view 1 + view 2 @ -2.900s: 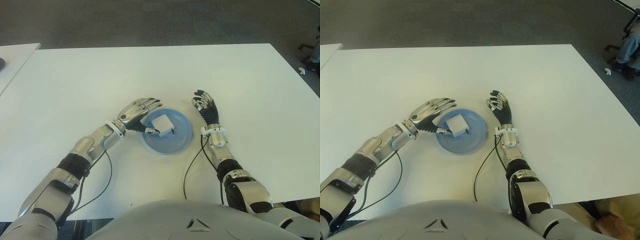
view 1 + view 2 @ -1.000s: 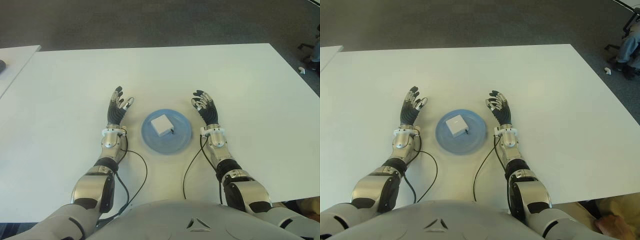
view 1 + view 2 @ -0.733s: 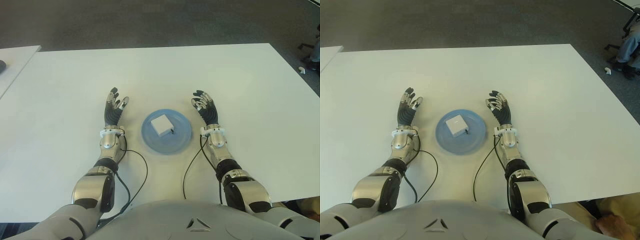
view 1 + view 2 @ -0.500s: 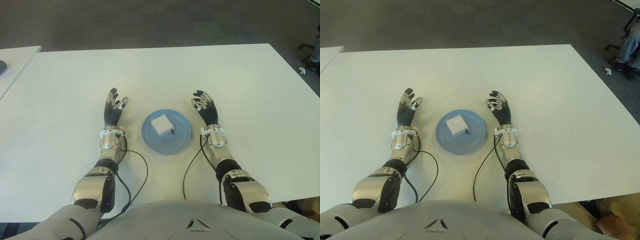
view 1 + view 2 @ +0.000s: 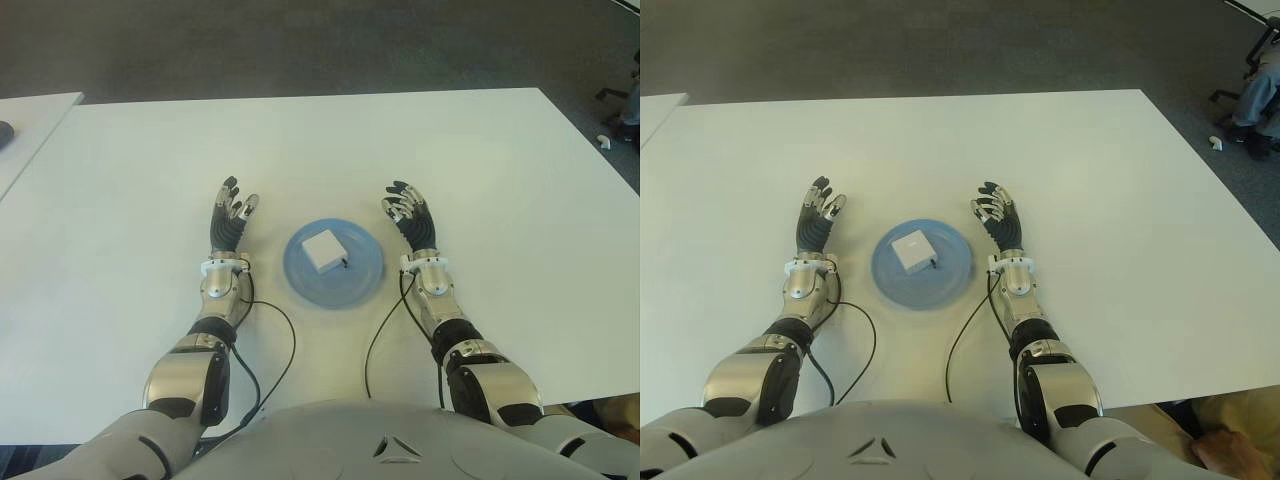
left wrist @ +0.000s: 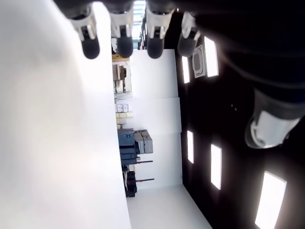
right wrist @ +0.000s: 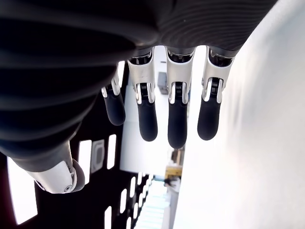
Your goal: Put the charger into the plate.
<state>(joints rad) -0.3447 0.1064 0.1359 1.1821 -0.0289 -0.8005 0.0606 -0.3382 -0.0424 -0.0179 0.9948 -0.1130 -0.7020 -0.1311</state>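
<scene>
White tabletop fills most of both eye views, and dark carpeted floor is seen beyond its far edge. Nearest the robot's body, two thin black cables are seen lying on the table, one trailing back from each wrist, on either side of the plate. A round blue plate is taken as the landmark; it is set on the table between the two forearms. The charger, a small white square block, is seen lying flat inside the plate, a little toward its left and far part, with a short dark lead showing at its right edge. The left hand is placed just to the left of the plate, clear of its rim, palm facing sideways, with the fingers extended and nothing gripped. The right hand is placed just to the right of the plate, likewise apart from it, its fingers stretched out loosely and nothing held. Whether either hand touches the tabletop cannot be told. Far to the left of the plate, the corner of a second white table is seen. Far to the right of it, on the floor, a small white object is seen, too small to identify.
</scene>
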